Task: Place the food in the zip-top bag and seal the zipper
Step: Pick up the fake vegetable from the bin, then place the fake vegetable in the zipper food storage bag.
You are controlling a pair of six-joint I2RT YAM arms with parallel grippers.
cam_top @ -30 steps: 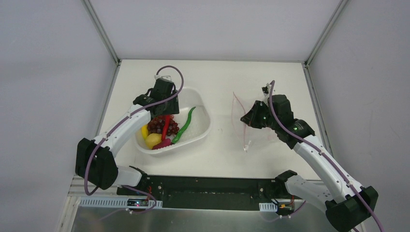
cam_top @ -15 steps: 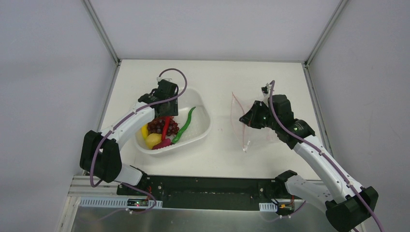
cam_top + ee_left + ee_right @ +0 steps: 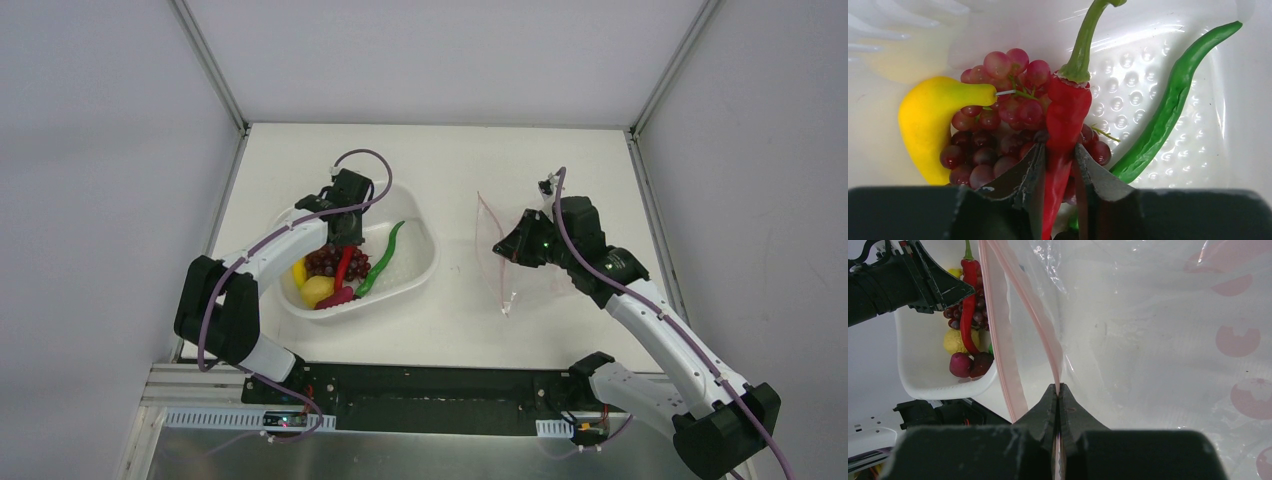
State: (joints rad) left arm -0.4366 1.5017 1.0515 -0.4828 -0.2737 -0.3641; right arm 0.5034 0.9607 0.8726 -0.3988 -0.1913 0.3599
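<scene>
The white tub (image 3: 420, 268) holds the food: red chili (image 3: 343, 266), grape bunch (image 3: 324, 260), yellow pear-shaped fruit, round yellow fruit (image 3: 317, 290) and green chili (image 3: 386, 252). My left gripper (image 3: 345, 238) reaches down into the tub. In the left wrist view its jaws (image 3: 1058, 147) are closing on the red chili (image 3: 1068, 110), which lies across the grapes (image 3: 998, 130) beside the pear-shaped fruit and green chili (image 3: 1163, 115). My right gripper (image 3: 1058, 386) is shut on one pink zipper strip (image 3: 1040, 320) of the clear bag (image 3: 1158, 340), holding the mouth open toward the tub.
The bag (image 3: 520, 285) lies right of centre on the white table, its zipper (image 3: 488, 250) facing the tub. A dark red piece (image 3: 338, 296) lies at the tub's near end. Metal frame posts run along both table sides.
My left gripper has moved nearer and lower into the tub, onto the red chili. My right gripper has shifted slightly left with the bag's lip.
</scene>
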